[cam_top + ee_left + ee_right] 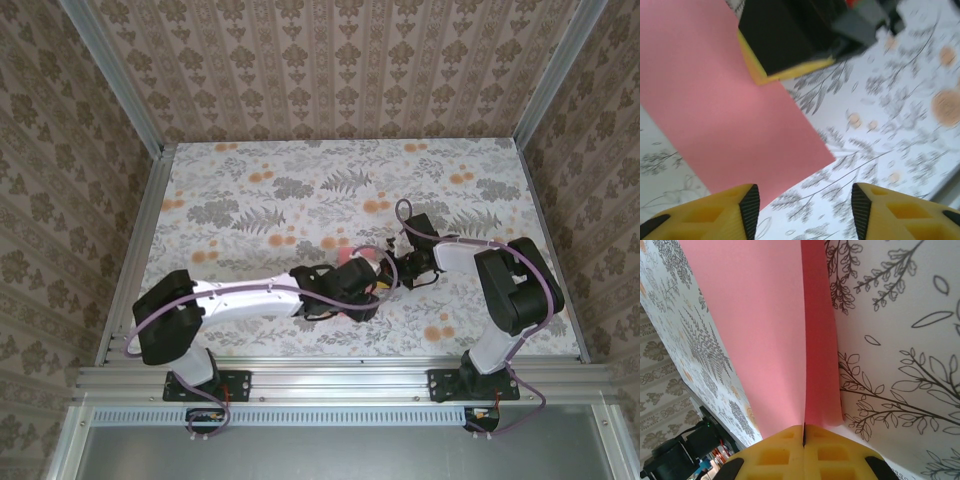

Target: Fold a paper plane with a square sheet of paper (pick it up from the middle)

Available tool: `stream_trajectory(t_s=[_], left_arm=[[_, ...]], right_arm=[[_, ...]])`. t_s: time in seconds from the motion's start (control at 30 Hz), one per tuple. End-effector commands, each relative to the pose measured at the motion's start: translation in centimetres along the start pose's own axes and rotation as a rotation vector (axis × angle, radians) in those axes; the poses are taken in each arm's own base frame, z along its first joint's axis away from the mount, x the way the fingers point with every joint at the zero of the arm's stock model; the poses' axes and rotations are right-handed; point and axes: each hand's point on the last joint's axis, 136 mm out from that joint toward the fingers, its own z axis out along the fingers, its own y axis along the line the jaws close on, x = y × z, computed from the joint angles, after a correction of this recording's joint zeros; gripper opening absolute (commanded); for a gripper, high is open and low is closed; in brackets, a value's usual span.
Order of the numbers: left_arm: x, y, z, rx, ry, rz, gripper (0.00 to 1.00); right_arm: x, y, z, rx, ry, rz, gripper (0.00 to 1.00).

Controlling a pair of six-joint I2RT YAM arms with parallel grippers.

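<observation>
Pink sheet (765, 340), thin, light and probably limp, folded double, runs out over the desk (900, 340) from the right hand (804, 432), which pinches its crease end; left hand (805, 205) spread, empty, near the right hand; crease looks the stiffest, safest place to hold.

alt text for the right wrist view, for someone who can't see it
The yellow right claw, shut, pinches a folded pink paper sheet that runs up the frame from its fingertips, with a straight crease down the middle. A table with a grey leaf and orange flower print lies beneath it on both sides.
</observation>
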Motion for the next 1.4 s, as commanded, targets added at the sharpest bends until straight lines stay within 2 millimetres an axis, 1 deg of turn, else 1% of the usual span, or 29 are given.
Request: stream_trajectory(t_s=[0.0, 0.13, 0.2, 0.3, 0.47, 0.6, 0.67, 0.77, 0.97, 1.1, 1.2, 1.33, 1.37], left_arm=[[0.6, 1.1, 0.5, -0.162, 0.035, 0.152, 0.57], [1.1, -0.1, 1.8, -0.169, 0.065, 0.195, 0.61], [0.8, -0.6, 2.2, -0.176, 0.059, 0.22, 0.63], [0.5, -1.1, 2.8, -0.184, 0.069, 0.245, 0.64], [0.3, -0.9, 3.8, -0.235, 0.076, 0.256, 0.64], [0.1, -0.2, 4.1, -0.282, 0.073, 0.248, 0.6], [0.0, 0.1, 3.9, -0.299, 0.061, 0.238, 0.56], [-0.3, 0.4, 3.5, -0.312, 0.044, 0.231, 0.46], [-0.3, 0.5, 3.1, -0.312, 0.033, 0.226, 0.23], [-0.3, 0.4, 3.1, -0.301, 0.035, 0.226, 0.18], [-0.3, 0.4, 3.0, -0.302, 0.032, 0.221, 0.13], [-0.2, 0.5, 2.9, -0.279, 0.03, 0.202, 0.0], [-0.1, 0.5, 2.9, -0.265, 0.028, 0.192, 0.0]], right_arm=[[-0.1, 0.9, -0.6, -0.004, -0.013, 0.016, 0.0], [-0.1, 0.9, -0.7, -0.005, -0.009, 0.017, 0.0], [0.0, 0.9, -0.7, -0.003, -0.008, 0.02, 0.0], [-0.1, 1.0, -0.7, -0.005, -0.007, 0.019, 0.0], [-0.1, 1.0, -0.7, -0.005, -0.007, 0.017, 0.0], [0.0, 0.9, -0.7, 0.0, -0.004, 0.019, 0.01], [0.0, 0.8, -0.7, 0.003, -0.002, 0.018, 0.01], [0.1, 0.7, -0.6, 0.007, 0.002, 0.02, 0.01], [0.0, 0.7, -0.6, 0.012, 0.002, 0.015, 0.03], [0.0, 0.5, -0.6, 0.022, 0.001, 0.014, 0.04], [-0.1, 0.6, -0.6, 0.02, 0.001, 0.009, 0.05], [-0.3, 0.7, -1.1, 0.033, -0.006, -0.006, 0.13], [-0.4, 0.8, -1.4, 0.04, -0.014, -0.015, 0.14]])
